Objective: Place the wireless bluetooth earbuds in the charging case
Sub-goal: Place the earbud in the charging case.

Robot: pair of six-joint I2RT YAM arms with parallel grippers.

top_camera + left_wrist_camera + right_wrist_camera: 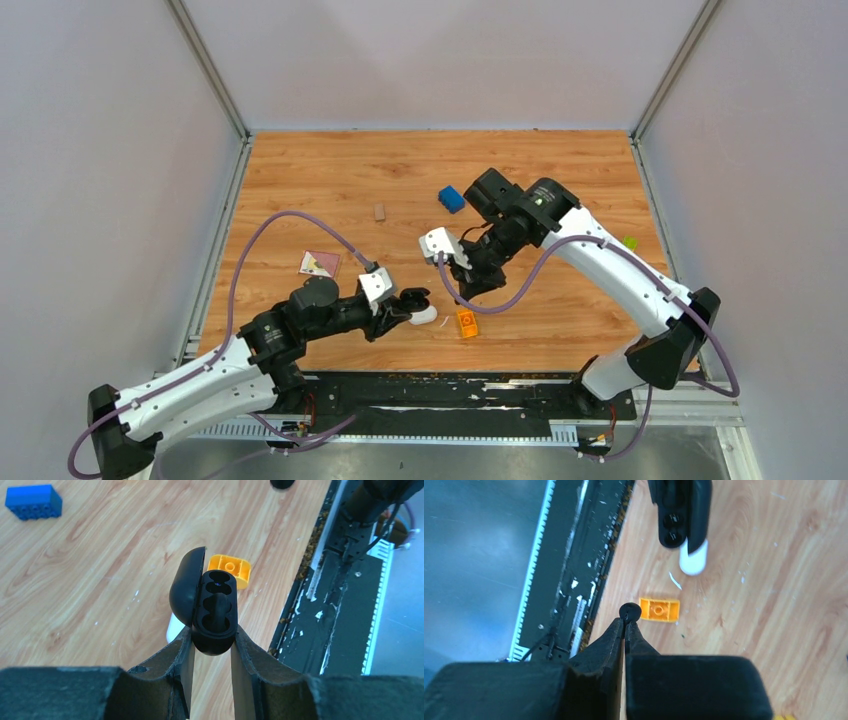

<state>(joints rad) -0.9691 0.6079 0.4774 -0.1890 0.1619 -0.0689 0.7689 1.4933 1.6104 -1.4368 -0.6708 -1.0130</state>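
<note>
My left gripper [212,635] is shut on the lower end of the charging case [215,607]. In the wrist views the case looks black. Its lid [186,587] is swung open to the left and both sockets are empty. A white rounded piece [174,628] shows just under the case; whether it belongs to the case I cannot tell. From above, the left gripper [412,302] has this white piece [425,315] at its tip. My right gripper [625,622] is shut on one tiny black earbud [630,612], held above the table to the right of the case [674,515]. In the top view the right gripper [470,283] hovers over the orange block.
An orange block [466,322] lies on the wood just right of the case. Farther back are a blue brick [451,198], a small brown block [380,211] and a pink card [320,263]. The black base rail [450,390] runs along the near edge.
</note>
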